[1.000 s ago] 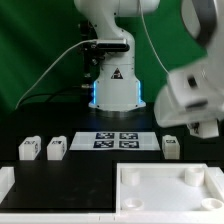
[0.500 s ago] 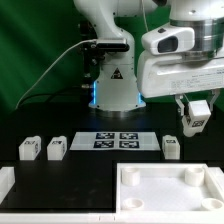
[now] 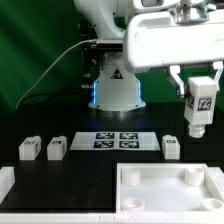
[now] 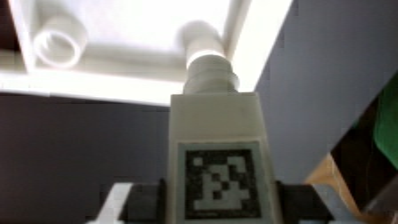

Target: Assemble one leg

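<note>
The tool (image 3: 199,88) hangs high at the exterior view's right, well above the table (image 3: 90,165). Its two fingers (image 3: 178,84) are closed on the leg (image 3: 201,108), one on each side, so the gap between them is only as wide as the leg. The leg is upright and off the table, and its square black-and-white tag faces the exterior camera.

In the wrist view the leg (image 4: 217,140) runs straight out from the tool (image 4: 217,205), tag side up. Its round peg end points down toward the white panel (image 4: 134,70). The peg's tip is seen against the panel's edge, with the dark table (image 4: 71,130) beside it. A raised round ring (image 4: 59,45) stands on the panel, apart from the peg.

On the table a spare leg (image 3: 28,148) and a second spare leg (image 3: 56,148) stand near each other at the left. A third spare leg (image 3: 171,146) stands at the right, below the held one. The marker board (image 3: 112,140) lies flat between the second and third. The panel (image 3: 165,190) lies nearest the camera at the right, and the arm's base (image 3: 115,85) stands at the far side
</note>
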Available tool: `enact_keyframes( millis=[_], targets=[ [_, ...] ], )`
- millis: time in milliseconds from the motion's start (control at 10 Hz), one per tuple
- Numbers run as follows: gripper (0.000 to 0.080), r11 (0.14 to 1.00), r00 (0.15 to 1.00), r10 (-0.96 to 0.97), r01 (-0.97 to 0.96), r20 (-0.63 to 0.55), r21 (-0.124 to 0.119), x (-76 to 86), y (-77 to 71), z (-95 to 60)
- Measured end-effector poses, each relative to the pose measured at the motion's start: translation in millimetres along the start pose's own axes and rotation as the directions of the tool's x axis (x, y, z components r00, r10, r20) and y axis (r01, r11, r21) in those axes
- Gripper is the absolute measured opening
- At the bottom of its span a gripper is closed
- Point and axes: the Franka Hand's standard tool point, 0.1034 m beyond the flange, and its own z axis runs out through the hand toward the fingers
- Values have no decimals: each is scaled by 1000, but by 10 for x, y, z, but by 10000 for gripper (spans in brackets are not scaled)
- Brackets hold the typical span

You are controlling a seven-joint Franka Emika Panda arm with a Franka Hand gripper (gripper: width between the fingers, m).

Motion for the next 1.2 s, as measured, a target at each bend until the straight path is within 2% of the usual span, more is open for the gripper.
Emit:
enact_keyframes(
  millis=[100, 200, 500, 600, 800, 1100, 1200],
  targets=[
    [292, 1000, 993, -16, 14, -120, -21, -34, 48, 1],
    [292, 1000, 994, -15, 13, -112, -21, -135, 54, 61],
    [292, 1000, 994, -14, 12, -112, -20, -110, 55, 79],
    [292, 1000, 994, -6, 5, -106, -15, -47, 76, 216],
    [292, 1000, 994, -1, 1, -106, -1, 75, 24, 452],
    [292, 1000, 998, 9, -8, -68, 13, -63, -53, 786],
    [292, 1000, 998, 15, -14, -65, 13, -66, -67, 822]
  ],
)
